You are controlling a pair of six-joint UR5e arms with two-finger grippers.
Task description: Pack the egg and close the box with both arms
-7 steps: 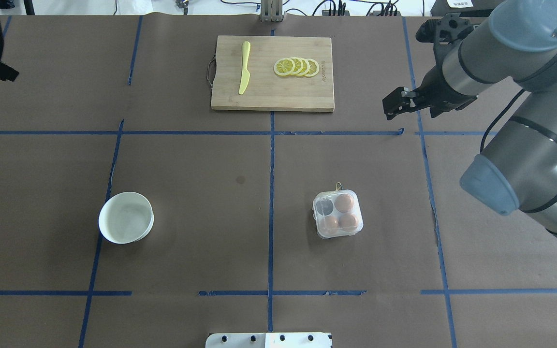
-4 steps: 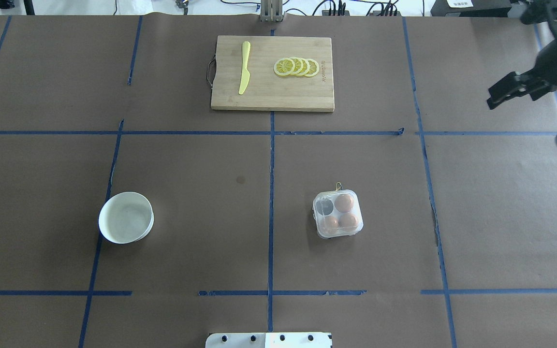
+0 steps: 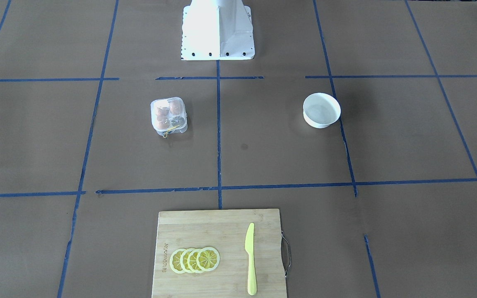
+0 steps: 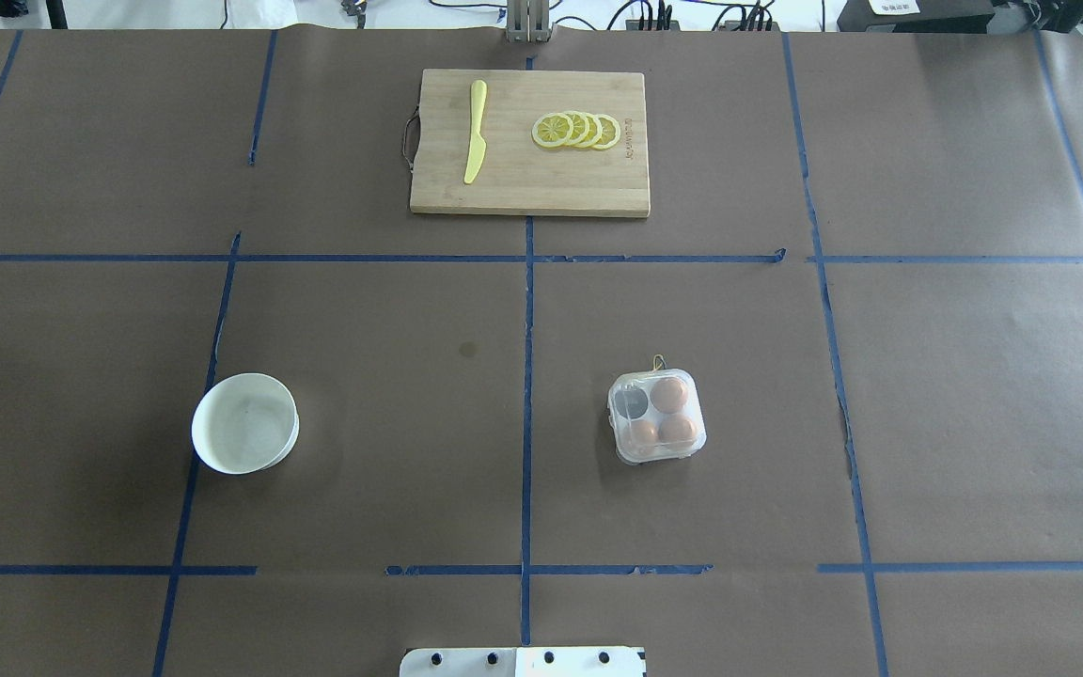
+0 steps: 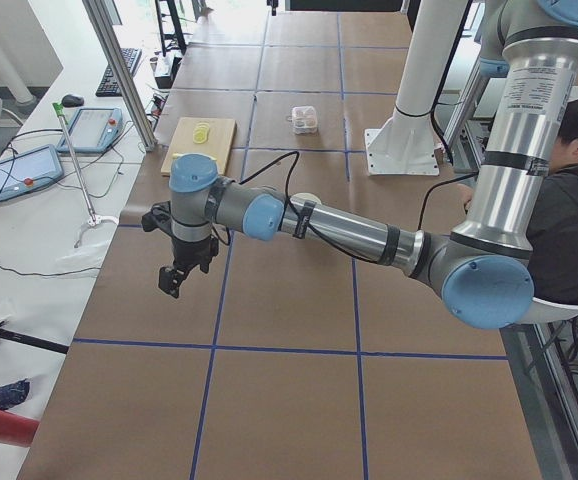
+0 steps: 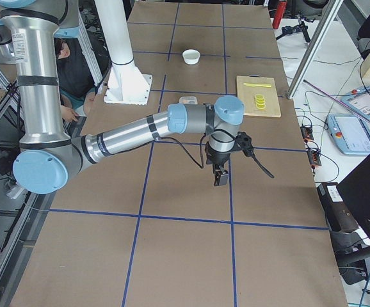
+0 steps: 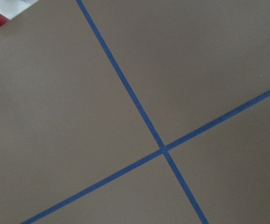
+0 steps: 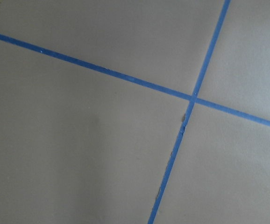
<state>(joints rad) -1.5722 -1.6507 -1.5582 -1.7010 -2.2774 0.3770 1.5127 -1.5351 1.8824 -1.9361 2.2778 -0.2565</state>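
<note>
Box (image 4: 656,416) sits on the table (image 4: 974,423) lower right of centre in the overhead view, lid seemingly down, three brown eggs (image 4: 669,395) in its cups. Left gripper (image 5: 171,283), centre-left in the left side view, and right gripper (image 6: 221,177), mid-frame in the right side view, both hang over the table, well apart from the box; both pincers are fully open. Bowl (image 4: 245,423) sits lower left.
</note>
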